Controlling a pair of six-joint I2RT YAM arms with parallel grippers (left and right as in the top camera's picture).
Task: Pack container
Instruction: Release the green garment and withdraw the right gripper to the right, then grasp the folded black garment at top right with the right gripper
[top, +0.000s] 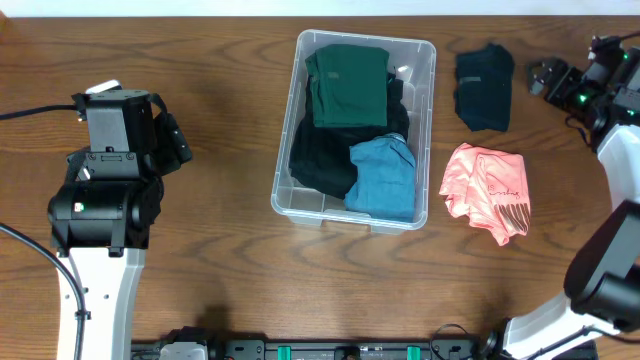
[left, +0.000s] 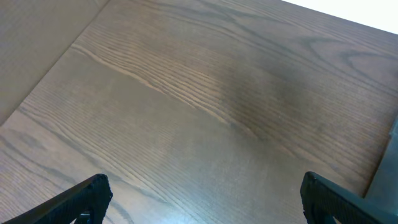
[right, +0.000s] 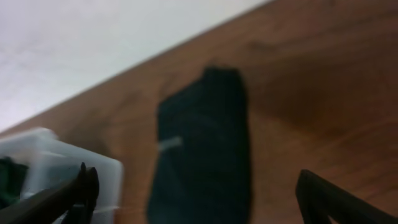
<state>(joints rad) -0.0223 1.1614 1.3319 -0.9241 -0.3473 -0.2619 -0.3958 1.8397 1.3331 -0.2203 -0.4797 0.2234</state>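
The clear plastic container (top: 424, 130) stands in the middle of the table, holding a folded green garment (top: 347, 87), a black garment (top: 320, 160) and a blue garment (top: 385, 178). A folded dark navy garment (top: 484, 88) lies just right of it; it also shows blurred in the right wrist view (right: 202, 149), with the container's corner (right: 43, 155) at the left. A pink garment (top: 487, 190) lies crumpled in front of the navy one. My right gripper (top: 545, 76) is open, at the far right beside the navy garment. My left gripper (left: 202, 196) is open over bare wood at the left.
The table's far edge meets a white surface along the top (top: 200, 8). The left arm's body (top: 105, 190) sits at the left, the right arm's body (top: 620, 150) along the right edge. Black equipment lines the front edge (top: 330, 350).
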